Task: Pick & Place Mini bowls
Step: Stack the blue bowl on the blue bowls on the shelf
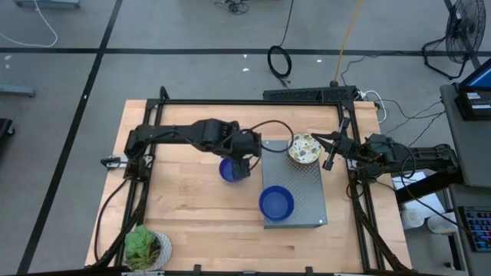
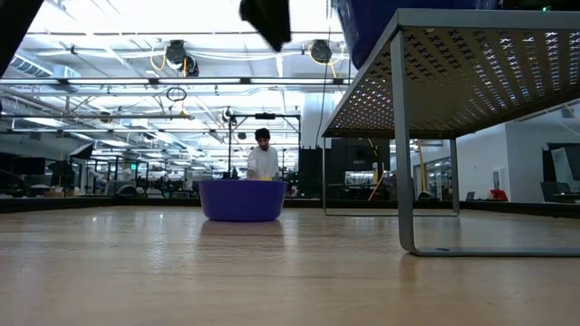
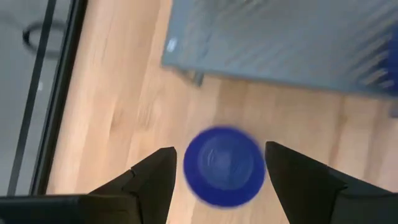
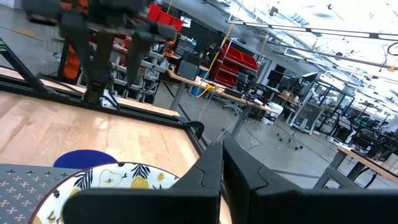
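A glossy blue mini bowl [image 1: 230, 169] stands upright on the wooden table [image 1: 184, 207], just left of a grey perforated stand [image 1: 307, 192]. It also shows in the low view as the blue bowl [image 2: 242, 199]. My left gripper [image 3: 221, 147] hovers open above it, one finger to either side of the blue bowl [image 3: 224, 165], well clear of it [image 2: 267, 18]. On the stand rest a second blue bowl [image 1: 276, 203] and a cream floral bowl [image 1: 304, 148]. My right gripper [image 1: 330, 152] waits shut beside the stand's far right corner, just right of the floral bowl [image 4: 106, 183].
A white pot with a green plant [image 1: 146, 249] stands at the table's near left corner. The stand's legs [image 2: 405, 181] raise its deck above the table. A black frame [image 1: 253, 102] borders the table's far and side edges. A person [image 2: 263, 158] stands in the room beyond.
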